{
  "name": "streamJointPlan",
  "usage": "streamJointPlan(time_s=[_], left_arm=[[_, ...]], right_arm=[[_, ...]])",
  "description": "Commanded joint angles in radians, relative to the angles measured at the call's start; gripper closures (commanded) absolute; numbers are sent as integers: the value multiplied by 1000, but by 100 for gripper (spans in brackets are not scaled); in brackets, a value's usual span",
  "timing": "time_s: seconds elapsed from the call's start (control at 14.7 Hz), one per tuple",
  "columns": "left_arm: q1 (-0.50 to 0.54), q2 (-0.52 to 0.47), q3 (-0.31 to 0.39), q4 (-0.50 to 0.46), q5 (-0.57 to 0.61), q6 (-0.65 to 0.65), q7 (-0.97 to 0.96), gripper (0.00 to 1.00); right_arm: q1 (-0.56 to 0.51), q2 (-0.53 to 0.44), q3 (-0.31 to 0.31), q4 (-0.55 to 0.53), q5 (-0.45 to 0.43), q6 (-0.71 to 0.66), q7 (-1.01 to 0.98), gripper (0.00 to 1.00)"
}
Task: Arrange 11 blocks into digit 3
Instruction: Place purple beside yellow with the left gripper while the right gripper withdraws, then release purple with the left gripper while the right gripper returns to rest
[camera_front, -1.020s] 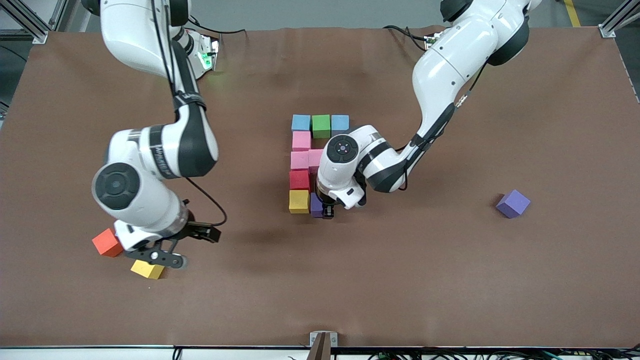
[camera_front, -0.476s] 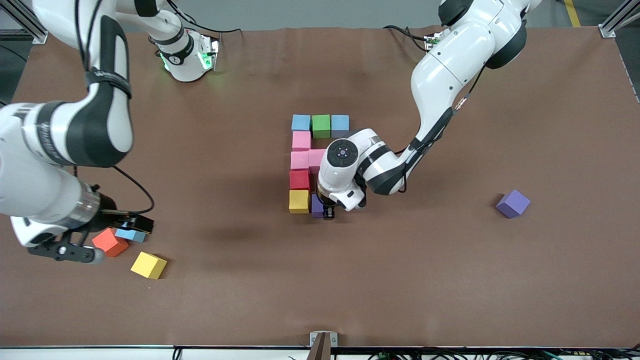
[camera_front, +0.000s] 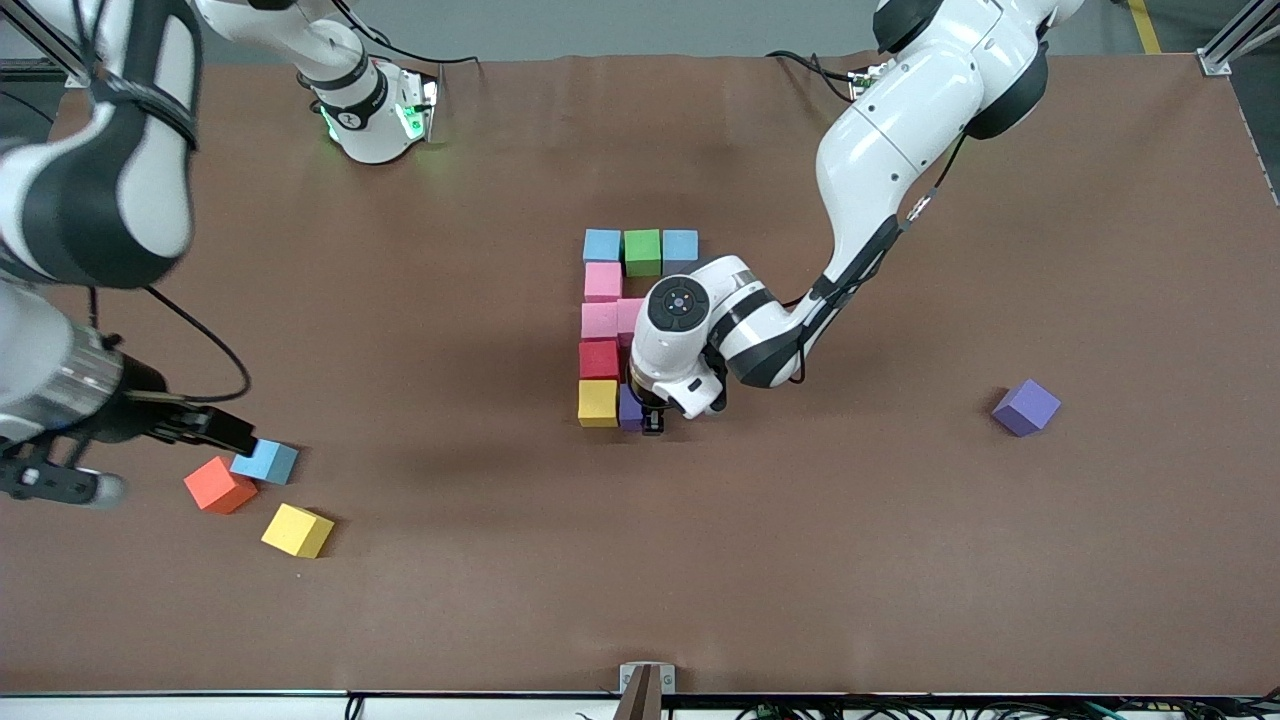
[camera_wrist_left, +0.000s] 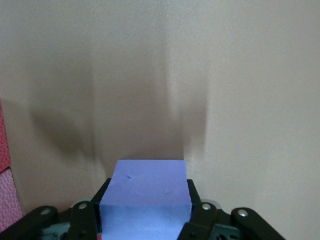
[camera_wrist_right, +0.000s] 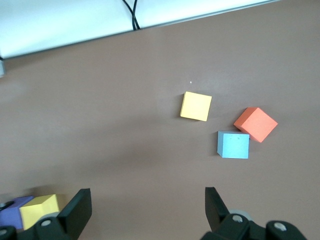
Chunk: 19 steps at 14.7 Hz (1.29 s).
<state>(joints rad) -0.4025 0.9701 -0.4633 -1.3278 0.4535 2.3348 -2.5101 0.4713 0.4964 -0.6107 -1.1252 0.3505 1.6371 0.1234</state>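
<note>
Gripping a purple block (camera_wrist_left: 146, 200) beside the yellow block (camera_front: 598, 403), your left gripper (camera_front: 652, 422) pinched it; your right gripper (camera_wrist_right: 145, 210) hung spread wide.

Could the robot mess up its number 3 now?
Maybe. The left tool is shut on a purple block, setting it down right beside the yellow block in the figure. A small nudge could push that yellow block or the red block out of line. When it lets go, the purple block might end up crooked. The open right tool is moving up and away over the table, above the loose blocks.
</note>
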Motion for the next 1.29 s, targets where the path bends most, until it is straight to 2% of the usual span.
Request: streamJointPlan(time_s=[0.0,0.14,0.41,0.75,0.95,1.09,1.16,1.22], left_arm=[[-10,15,5,27,-15,14,11,66],[-10,16,5,25,-15,15,11,66],[-12,16,5,25,-18,15,10,66],[-18,24,6,25,-21,17,7,66],[-18,24,6,22,-22,17,5,63],[-18,22,6,22,-22,17,5,54],[-16,22,6,22,-22,17,8,42],[-18,24,8,22,-21,17,11,16]], right_arm=[[-144,-188,164,-132,-94,-6,-40,0],[-274,-245,294,-171,-192,-6,-102,0],[-449,-340,460,-258,-277,4,-149,0],[-462,-403,471,-340,-286,4,-151,0],[-525,-418,526,-352,-297,-5,-156,0],[-527,-417,532,-352,-304,1,-166,0],[-522,-417,532,-352,-321,-2,-168,0],[-519,-418,532,-352,-334,-3,-169,0]])
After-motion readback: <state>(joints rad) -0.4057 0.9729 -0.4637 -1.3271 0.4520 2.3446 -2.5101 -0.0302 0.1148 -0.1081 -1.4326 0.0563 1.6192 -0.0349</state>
